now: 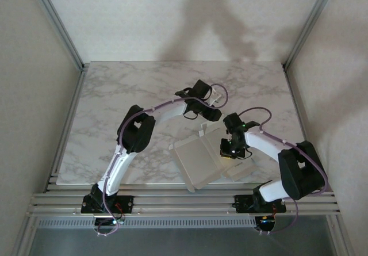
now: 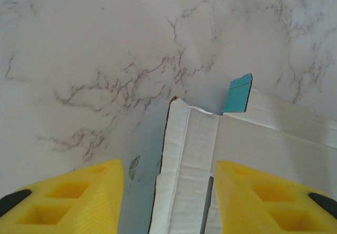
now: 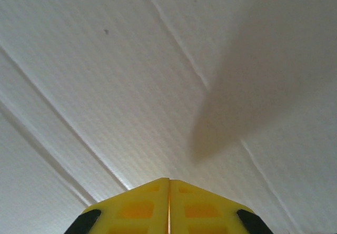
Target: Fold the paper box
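Observation:
The paper box (image 1: 195, 164) lies pale side up near the table's front middle, partly folded. In the left wrist view a narrow raised flap of the paper box (image 2: 189, 155) stands between my yellow fingers (image 2: 79, 202), nearer the right one, and a turquoise tab (image 2: 239, 93) sticks up at its far corner. My left gripper (image 1: 210, 121) (image 2: 168, 202) is open around that flap at the box's far edge. The right gripper (image 1: 232, 151) (image 3: 168, 184) is shut, its tips down close to the creased white card (image 3: 131, 87) on the box's right side.
The marble table (image 1: 115, 95) (image 2: 105, 60) spreads bare to the left and far side of the box. Metal frame rails (image 1: 172, 201) run along the near edge by the arm bases. Walls close in both sides.

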